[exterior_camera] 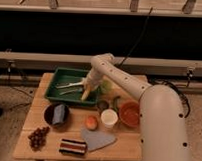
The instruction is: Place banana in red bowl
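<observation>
Hanging from the gripper (pixel 87 88), the banana (pixel 86 93) points downward over the right end of the green tray (pixel 58 73), its lower tip close to the front rim of the tray. The fingers are closed tight around the upper part of the fruit, so the banana is grasped, but its lower tip seems to rest on the tray floor. The arm (pixel 117 75) reaches from the big white body at the right, bends at an elbow above the tray and comes down to the gripper. The red bowl (pixel 129 113) stands on the wooden table (pixel 36 110) to the right and nearer to the camera, well apart from the banana. Between them are a white cup (pixel 109 118) and a dark green curved thing (pixel 116 103). An orange fruit (pixel 91 122) lies just left of the cup. A dark bowl (pixel 57 115) stands at the left, below the tray.
</observation>
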Motion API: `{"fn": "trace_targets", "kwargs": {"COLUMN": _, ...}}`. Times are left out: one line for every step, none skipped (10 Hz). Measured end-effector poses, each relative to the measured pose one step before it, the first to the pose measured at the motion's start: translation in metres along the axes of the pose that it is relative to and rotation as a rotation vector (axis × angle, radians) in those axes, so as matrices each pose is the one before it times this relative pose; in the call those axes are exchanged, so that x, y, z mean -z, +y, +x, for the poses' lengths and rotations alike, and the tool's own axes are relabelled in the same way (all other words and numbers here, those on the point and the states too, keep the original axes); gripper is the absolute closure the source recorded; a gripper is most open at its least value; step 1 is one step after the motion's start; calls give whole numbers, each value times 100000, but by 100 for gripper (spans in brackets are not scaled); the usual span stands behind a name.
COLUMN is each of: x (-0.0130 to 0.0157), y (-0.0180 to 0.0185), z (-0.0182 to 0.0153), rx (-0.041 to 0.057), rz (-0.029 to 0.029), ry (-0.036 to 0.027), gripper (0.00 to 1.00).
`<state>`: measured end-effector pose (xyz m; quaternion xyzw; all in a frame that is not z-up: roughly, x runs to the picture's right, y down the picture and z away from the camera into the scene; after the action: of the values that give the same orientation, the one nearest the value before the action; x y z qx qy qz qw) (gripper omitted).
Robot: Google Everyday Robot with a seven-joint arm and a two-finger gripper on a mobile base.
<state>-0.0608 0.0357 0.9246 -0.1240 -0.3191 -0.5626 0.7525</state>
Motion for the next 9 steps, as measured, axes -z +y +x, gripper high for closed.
{"fn": "trace_targets", "kwargs": {"x": 693, "y": -160, "z": 89, "rx": 106, "rz": 974, "ry": 663, "gripper": 90}}
{"fn": "trace_targets", "kwargs": {"x": 1412, "y": -398, "z": 23, "rx": 254, "rz": 1949, "ry": 1048, "gripper": 90}}
{"fn": "trace_targets", "kwargs": {"x": 867, "y": -195, "z": -117, "rx": 147, "rz": 1208, "ry": 576, "gripper": 90}}
{"fn": "trace_targets", "kwargs": {"x": 1269, "y": -307, "z": -372, "rx": 334, "rz": 1568, "ry": 790, "gripper": 90}}
{"fn": "trace_targets", "kwargs": {"x": 1331, "y": -165, "z": -329, "rx": -82, "rz": 1293, "ry": 1002, "gripper": 90}}
{"fn": "trace_targets", "kwargs": {"x": 1740, "y": -49, "z": -496, "rx": -121, "rz": 1431, "ry": 1383, "gripper": 90}}
{"fn": "trace_targets", "kwargs": {"x": 1185, "y": 250, "z": -380, "rx": -92, "rz": 565, "ry": 1053, "gripper": 90}}
{"fn": "trace_targets", "kwargs": {"x": 724, "y": 475, "z": -285, "rx": -389, "rz": 15, "ry": 835, "gripper": 90}}
{"fn": "trace_targets", "kwargs": {"x": 1280, "y": 1110, "z": -462, "rx": -1235, "rz": -374, "ry": 1369, "gripper": 90}}
